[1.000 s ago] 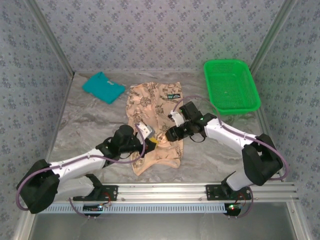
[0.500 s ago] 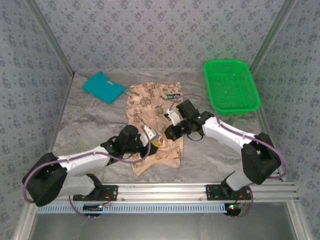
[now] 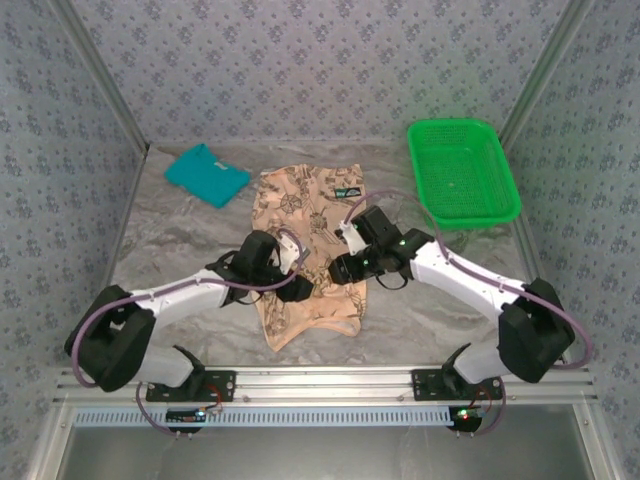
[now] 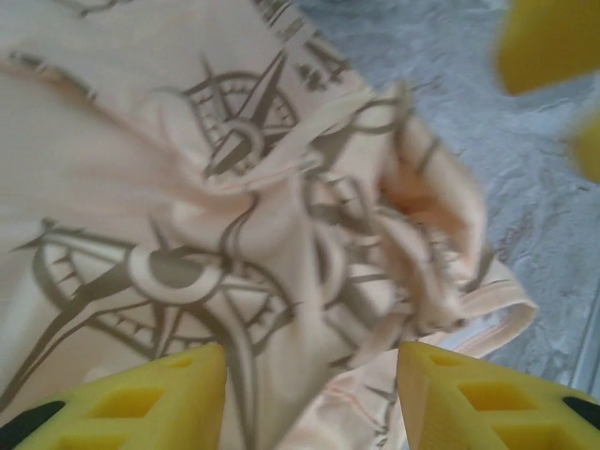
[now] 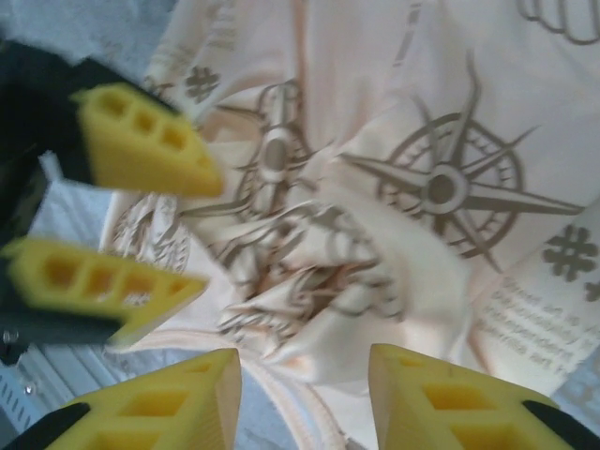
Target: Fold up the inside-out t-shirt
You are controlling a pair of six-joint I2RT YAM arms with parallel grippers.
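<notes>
The inside-out t-shirt (image 3: 300,200) lies lengthwise in the middle of the table, peach-beige with dark compass prints. Its near half is crumpled into a bunch of folds (image 4: 403,234) (image 5: 309,253). My left gripper (image 3: 298,287) hovers over the shirt's near left part. Its yellow fingers (image 4: 141,403) are apart and open, with cloth (image 4: 187,187) beneath them. My right gripper (image 3: 337,270) faces it from the right, also open, just above the bunched cloth (image 5: 450,112). The left gripper's fingers (image 5: 141,141) show close by in the right wrist view.
A folded teal shirt (image 3: 206,174) lies at the back left. A green basket (image 3: 455,124) stands at the back right. Patterned walls close in the grey table (image 3: 170,250) on three sides, and a metal rail runs along the near edge.
My left gripper has come down closer to the cloth, and its jaws have opened. The right gripper has stayed almost in place.
</notes>
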